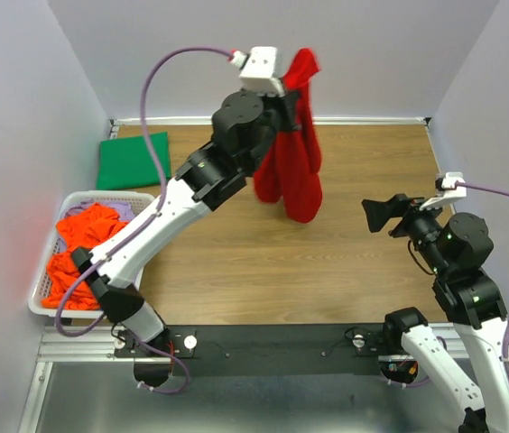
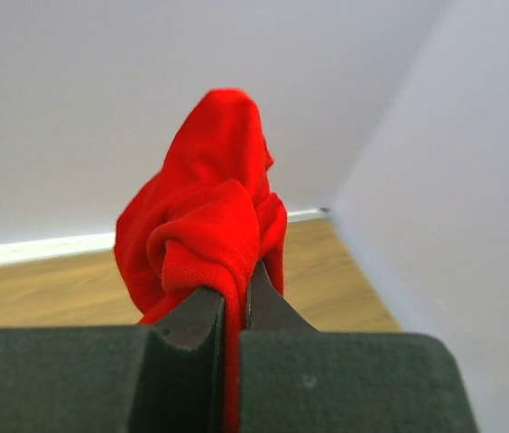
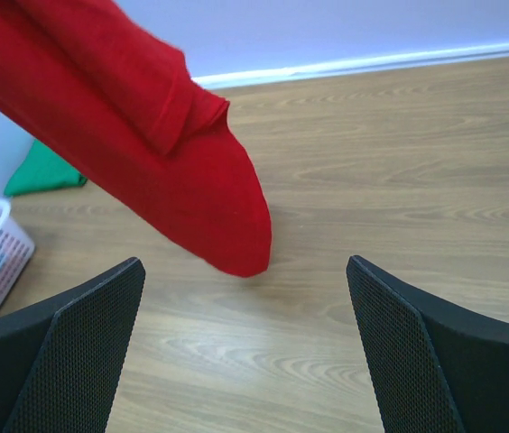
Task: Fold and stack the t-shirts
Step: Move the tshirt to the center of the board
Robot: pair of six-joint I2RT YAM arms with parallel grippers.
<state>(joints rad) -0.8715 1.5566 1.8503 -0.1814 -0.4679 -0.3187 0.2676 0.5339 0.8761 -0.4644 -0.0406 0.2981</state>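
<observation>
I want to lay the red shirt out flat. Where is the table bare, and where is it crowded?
The table is bare from under the hanging red t-shirt to its near and right edges. The left is crowded: folded green t-shirt in the far corner, basket of orange t-shirts nearer.

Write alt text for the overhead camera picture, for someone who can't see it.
The left claw holds a bright red t-shirt dangling over a wooden table, with the right claw open to its right. A folded green shirt lies at the far left; a white basket of orange shirts sits nearer.
</observation>
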